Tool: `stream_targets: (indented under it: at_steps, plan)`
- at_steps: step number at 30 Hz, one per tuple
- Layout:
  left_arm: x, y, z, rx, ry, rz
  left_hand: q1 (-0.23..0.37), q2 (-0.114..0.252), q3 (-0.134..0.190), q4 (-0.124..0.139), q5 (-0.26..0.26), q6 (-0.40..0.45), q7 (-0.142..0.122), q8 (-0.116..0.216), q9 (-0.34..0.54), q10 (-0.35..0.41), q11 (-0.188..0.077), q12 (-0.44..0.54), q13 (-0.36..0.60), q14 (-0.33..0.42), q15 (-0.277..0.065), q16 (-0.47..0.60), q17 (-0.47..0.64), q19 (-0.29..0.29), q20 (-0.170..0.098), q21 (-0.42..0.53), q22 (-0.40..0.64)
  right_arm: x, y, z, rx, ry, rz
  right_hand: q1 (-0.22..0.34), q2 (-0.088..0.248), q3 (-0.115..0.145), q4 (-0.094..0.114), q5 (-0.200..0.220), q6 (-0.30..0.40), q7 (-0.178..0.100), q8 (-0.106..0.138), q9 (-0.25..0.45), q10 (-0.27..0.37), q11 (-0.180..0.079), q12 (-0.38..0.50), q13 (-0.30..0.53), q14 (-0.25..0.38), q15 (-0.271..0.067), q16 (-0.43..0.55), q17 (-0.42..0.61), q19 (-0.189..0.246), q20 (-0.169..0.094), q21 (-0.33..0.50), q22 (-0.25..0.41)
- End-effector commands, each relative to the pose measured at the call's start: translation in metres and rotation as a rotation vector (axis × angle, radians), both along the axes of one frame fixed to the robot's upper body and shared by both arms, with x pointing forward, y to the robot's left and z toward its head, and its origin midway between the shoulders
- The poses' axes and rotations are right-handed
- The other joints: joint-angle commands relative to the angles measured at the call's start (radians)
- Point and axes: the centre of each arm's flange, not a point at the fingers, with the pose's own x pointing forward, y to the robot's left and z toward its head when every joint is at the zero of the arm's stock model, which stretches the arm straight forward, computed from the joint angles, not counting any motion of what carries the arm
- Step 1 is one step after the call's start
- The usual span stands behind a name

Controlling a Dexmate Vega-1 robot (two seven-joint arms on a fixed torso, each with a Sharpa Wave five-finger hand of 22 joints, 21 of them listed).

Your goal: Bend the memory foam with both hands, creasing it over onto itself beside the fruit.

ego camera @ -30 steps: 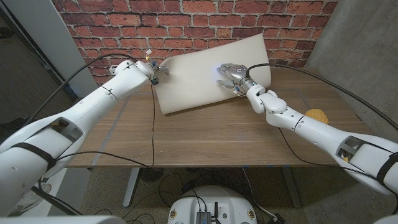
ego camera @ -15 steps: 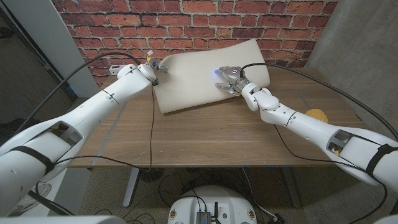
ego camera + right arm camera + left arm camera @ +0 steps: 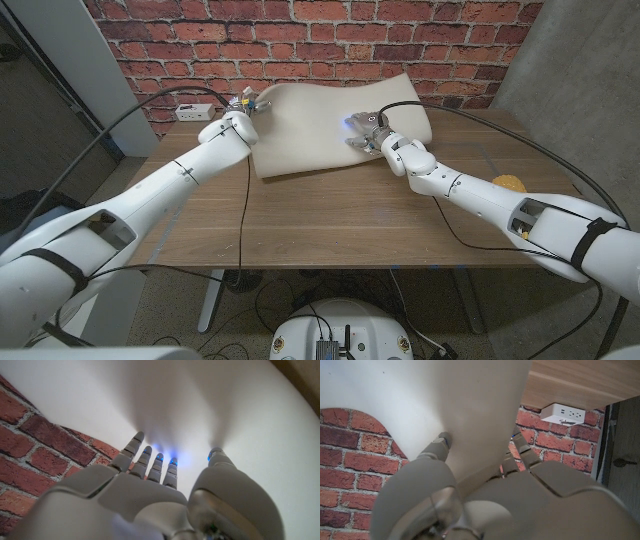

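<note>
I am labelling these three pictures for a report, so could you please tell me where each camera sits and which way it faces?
Head view: on the robot's head, looking down at the table; both arms, left hand, right hand.
Left wrist view: on the left wrist, along its hand gripping the foam; wall behind.
Right wrist view: on the right wrist, along its hand, fingertips against the foam.
All three share the foam.

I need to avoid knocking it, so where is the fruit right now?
In the head view, the fruit sits near the table's right edge, beside the right forearm and apart from the foam.
</note>
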Motion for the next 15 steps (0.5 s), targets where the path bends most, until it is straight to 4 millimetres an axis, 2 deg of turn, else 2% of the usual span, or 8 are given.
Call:
stream_targets:
  at_steps: [1, 2, 3, 5, 10, 13, 14, 15]
  plan:
    - [-0.023, -0.006, -0.013, 0.046, -0.34, 0.093, -0.078, -0.05, -0.076, -0.002, -0.005, -0.117, -0.046, -0.143, -0.099, -0.134, -0.012, 0.006, -0.024, -0.166, 0.012, -0.004, -0.004, -0.137, -0.008, -0.073, 0.001, 0.018, 0.005, -0.005, -0.042, 0.057, -0.078, 0.008, 0.002, 0.004, -0.008, -0.002, -0.007, -0.002, 0.0, 0.003, -0.007, 0.001, -0.005, 0.003, -0.008, -0.055, -0.002, 0.003, -0.006, 0.004, -0.001, 0.003]
    - [-0.024, -0.005, -0.013, 0.041, -0.356, 0.08, -0.096, -0.062, -0.093, -0.003, -0.002, -0.155, -0.058, -0.178, -0.121, -0.163, 0.003, 0.005, -0.031, -0.208, 0.018, -0.007, -0.005, -0.169, -0.005, -0.092, 0.001, 0.019, 0.006, -0.006, -0.047, 0.062, -0.081, 0.007, 0.002, 0.004, -0.008, -0.002, -0.007, -0.001, 0.001, 0.003, -0.007, 0.002, -0.005, 0.003, -0.009, -0.054, -0.002, 0.004, -0.006, 0.004, -0.001, 0.003]
    - [-0.026, -0.005, -0.012, 0.042, -0.363, 0.08, -0.107, -0.065, -0.103, -0.003, 0.001, -0.179, -0.063, -0.204, -0.139, -0.204, -0.003, 0.0, -0.037, -0.235, 0.027, -0.006, -0.006, -0.191, -0.008, -0.106, 0.001, 0.02, 0.006, -0.006, -0.049, 0.066, -0.083, 0.008, 0.002, 0.005, -0.008, -0.002, -0.007, -0.001, 0.001, 0.003, -0.007, 0.002, -0.005, 0.003, -0.01, -0.053, -0.002, 0.004, -0.006, 0.004, -0.001, 0.003]
    - [-0.029, -0.005, -0.011, 0.056, -0.371, 0.072, -0.125, -0.07, -0.118, -0.002, 0.003, -0.195, -0.07, -0.229, -0.162, -0.26, 0.008, -0.005, -0.045, -0.278, 0.037, -0.007, -0.005, -0.214, -0.007, -0.122, 0.001, 0.023, 0.007, -0.007, -0.052, 0.073, -0.087, 0.007, 0.002, 0.005, -0.009, -0.002, -0.007, -0.001, 0.001, 0.003, -0.008, 0.006, -0.005, 0.003, -0.012, -0.052, -0.003, 0.004, -0.006, 0.004, -0.001, 0.003]
    - [-0.037, -0.012, -0.015, 0.116, -0.421, 0.077, -0.13, -0.071, -0.123, -0.004, 0.005, -0.23, -0.078, -0.251, -0.174, -0.287, 0.01, -0.005, -0.049, -0.284, 0.036, -0.003, -0.006, -0.207, -0.01, -0.123, 0.001, 0.026, 0.009, -0.007, -0.056, 0.083, -0.093, 0.005, 0.002, 0.004, -0.008, -0.003, -0.01, 0.001, 0.001, 0.003, -0.013, 0.005, -0.007, 0.004, -0.013, -0.052, -0.003, 0.005, -0.008, 0.005, -0.003, 0.003]
    - [-0.044, -0.022, -0.017, 0.186, -0.443, 0.109, -0.129, -0.068, -0.125, -0.008, 0.008, -0.245, -0.081, -0.262, -0.187, -0.293, 0.014, 0.001, -0.053, -0.296, 0.021, -0.002, -0.006, -0.218, -0.04, -0.132, 0.001, 0.028, 0.01, -0.008, -0.063, 0.091, -0.098, 0.004, 0.002, 0.004, -0.008, -0.003, -0.011, 0.002, 0.002, 0.003, -0.013, 0.006, -0.008, 0.004, -0.016, -0.051, -0.003, 0.005, -0.009, 0.005, -0.003, 0.003]
    - [-0.046, -0.026, -0.017, 0.211, -0.453, 0.119, -0.13, -0.065, -0.129, -0.011, 0.008, -0.25, -0.082, -0.267, -0.2, -0.296, 0.014, 0.007, -0.057, -0.325, 0.015, -0.006, -0.006, -0.253, -0.049, -0.15, 0.002, 0.028, 0.01, -0.008, -0.062, 0.094, -0.099, 0.004, 0.002, 0.004, -0.008, -0.003, -0.012, 0.002, 0.002, 0.003, -0.013, 0.006, -0.008, 0.004, -0.016, -0.05, -0.003, 0.006, -0.009, 0.005, -0.003, 0.003]
    - [-0.049, -0.03, -0.017, 0.24, -0.449, 0.12, -0.131, -0.065, -0.13, -0.012, 0.008, -0.249, -0.086, -0.266, -0.202, -0.29, 0.011, 0.01, -0.058, -0.327, 0.014, -0.005, -0.007, -0.256, -0.047, -0.152, 0.002, 0.029, 0.01, -0.008, -0.062, 0.098, -0.1, 0.003, 0.002, 0.004, -0.008, -0.003, -0.012, 0.002, 0.002, 0.003, -0.013, 0.008, -0.008, 0.004, -0.016, -0.05, -0.003, 0.006, -0.009, 0.006, -0.004, 0.003]
